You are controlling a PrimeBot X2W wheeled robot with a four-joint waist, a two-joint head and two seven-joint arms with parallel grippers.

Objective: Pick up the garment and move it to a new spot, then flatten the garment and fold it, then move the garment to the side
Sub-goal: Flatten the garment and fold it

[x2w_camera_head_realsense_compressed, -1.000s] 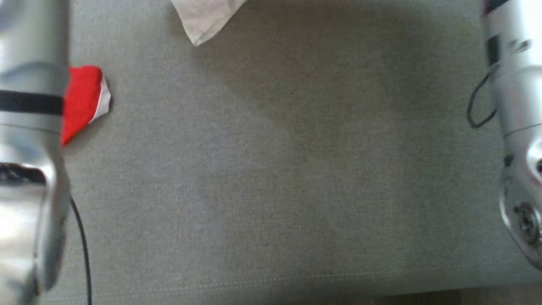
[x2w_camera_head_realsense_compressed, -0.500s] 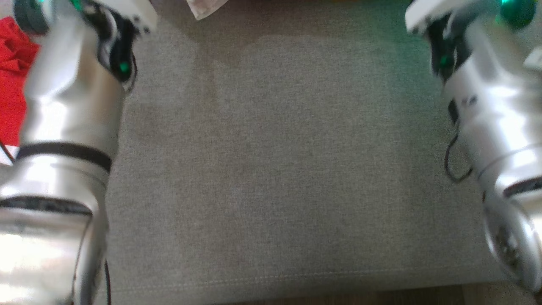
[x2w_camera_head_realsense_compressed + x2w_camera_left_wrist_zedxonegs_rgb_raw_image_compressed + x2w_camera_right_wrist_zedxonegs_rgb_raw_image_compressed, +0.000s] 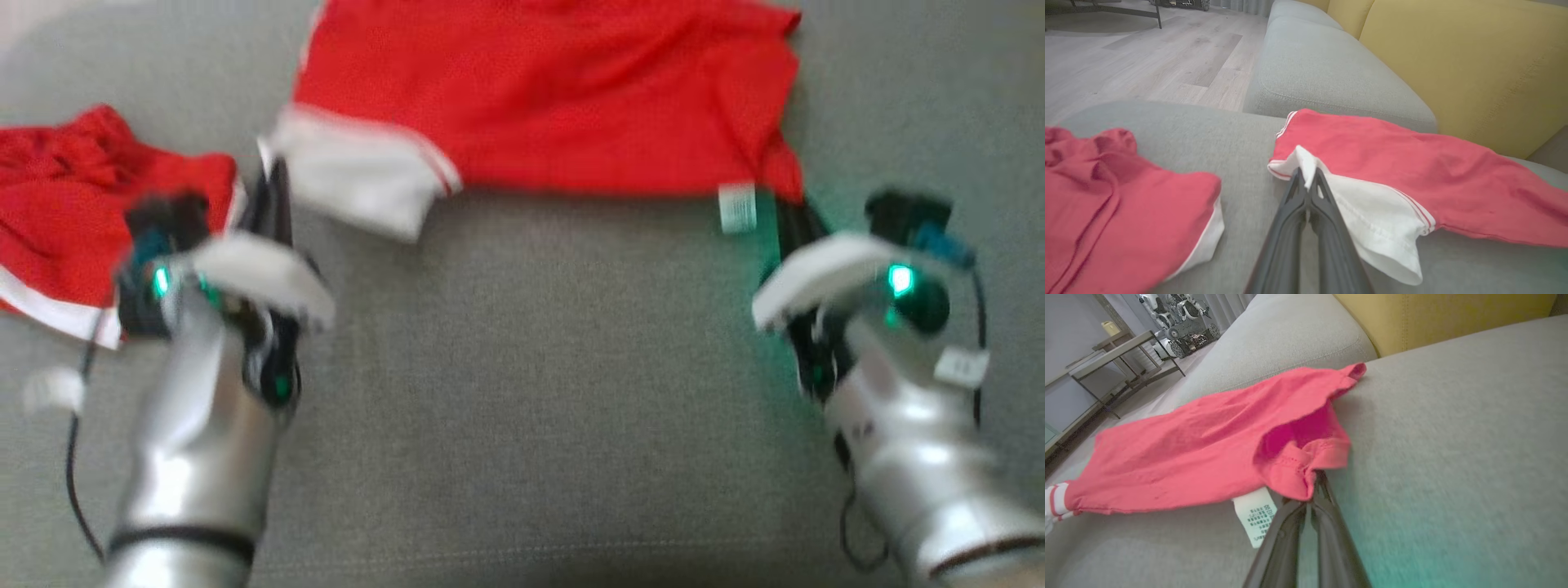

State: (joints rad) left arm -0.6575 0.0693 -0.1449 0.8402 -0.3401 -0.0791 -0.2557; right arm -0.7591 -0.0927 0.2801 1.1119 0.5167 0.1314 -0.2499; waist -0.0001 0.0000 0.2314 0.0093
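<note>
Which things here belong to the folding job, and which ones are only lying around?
Job: stretched red garment; left gripper and right gripper, both shut on its edge; grey sofa seat.
Lying about: crumpled red garment; yellow backrest; wooden floor.

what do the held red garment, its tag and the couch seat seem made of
The held red garment: thin matte knit, maybe jersey; drapes and wrinkles. Its tag: white printed label, woven or papery. The couch seat: coarse grey woven upholstery, visible weave.
</note>
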